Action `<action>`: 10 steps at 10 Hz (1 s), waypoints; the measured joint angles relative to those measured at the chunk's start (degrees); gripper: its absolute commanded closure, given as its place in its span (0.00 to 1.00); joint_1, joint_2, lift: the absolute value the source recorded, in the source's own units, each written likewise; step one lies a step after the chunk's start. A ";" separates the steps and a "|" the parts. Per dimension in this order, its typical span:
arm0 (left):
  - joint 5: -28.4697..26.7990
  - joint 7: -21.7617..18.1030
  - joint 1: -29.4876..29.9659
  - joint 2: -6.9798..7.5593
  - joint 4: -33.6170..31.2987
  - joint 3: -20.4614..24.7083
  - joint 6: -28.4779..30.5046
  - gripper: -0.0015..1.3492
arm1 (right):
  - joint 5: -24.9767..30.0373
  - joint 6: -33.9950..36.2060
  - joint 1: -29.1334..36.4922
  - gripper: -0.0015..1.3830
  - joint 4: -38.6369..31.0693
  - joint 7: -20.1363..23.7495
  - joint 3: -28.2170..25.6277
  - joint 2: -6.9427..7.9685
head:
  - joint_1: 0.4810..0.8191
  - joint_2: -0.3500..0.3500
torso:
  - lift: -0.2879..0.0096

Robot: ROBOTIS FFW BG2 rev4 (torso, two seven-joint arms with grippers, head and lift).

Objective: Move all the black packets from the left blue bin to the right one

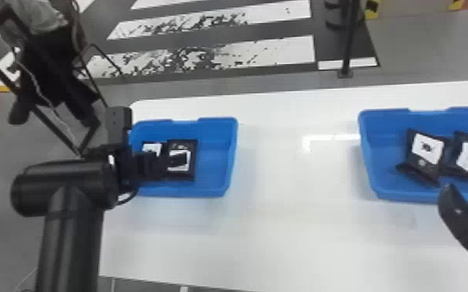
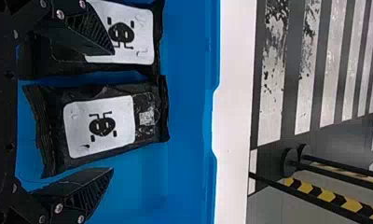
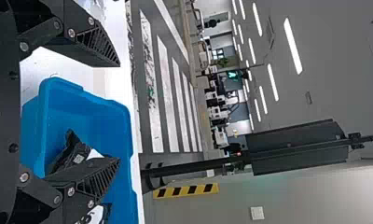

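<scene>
Left gripper [image 2: 113,111], open; right-hand black packet [image 2: 100,126] between its fingers, ungripped, long axis toward far rim, left blue bin [image 1: 217,120].

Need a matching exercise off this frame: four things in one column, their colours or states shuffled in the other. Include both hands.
Column one:
1. left hand
2. packet labels
3. right hand
4. left bin

Column two:
A. blue
B. open, near the right bin
C. open, over black packets
D. white

Pairs: 1-C, 2-D, 3-B, 4-A
</scene>
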 measured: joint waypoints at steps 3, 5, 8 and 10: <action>1.22 -1.33 -3.50 0.94 6.79 -4.08 0.36 0.20 | -0.38 0.37 -0.32 0.24 0.30 0.35 0.04 0.00 | 0.63 0.77 | 0.50; 0.82 -1.37 -3.71 0.83 7.76 -4.76 2.85 0.62 | -0.79 0.70 -0.38 0.25 0.43 0.50 0.04 0.00 | 0.63 0.77 | 0.50; 0.15 -2.01 -2.87 0.72 7.24 -5.06 1.14 0.89 | -1.06 0.82 -0.38 0.25 0.52 0.66 0.04 0.00 | 0.63 0.77 | 0.50; -2.47 -2.88 -0.63 0.68 1.15 -5.11 0.14 0.89 | -1.33 0.97 -0.38 0.25 0.58 0.68 0.04 0.00 | 0.63 0.76 | 0.50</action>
